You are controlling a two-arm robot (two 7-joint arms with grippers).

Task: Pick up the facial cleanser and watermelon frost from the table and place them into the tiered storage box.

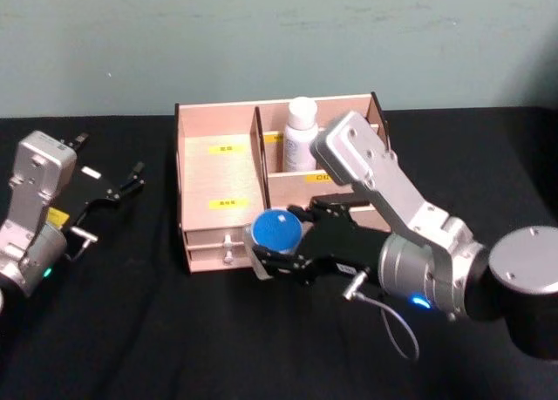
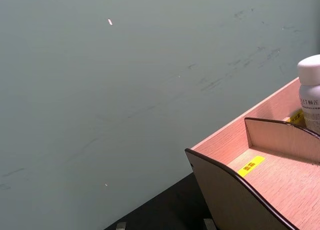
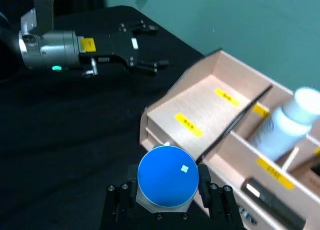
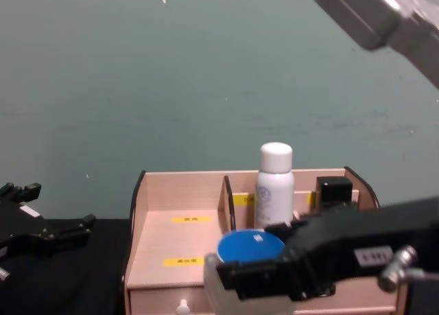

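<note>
Head view: right hand around watermelon frost; left hand parked

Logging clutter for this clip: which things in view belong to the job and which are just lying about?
Job: tiered storage box; blue-lidded container, held by the right gripper at the box's front; white bottle, standing in a rear compartment, likely also.
Not job: small black item in a box compartment; left gripper, open, idle at the left.
</note>
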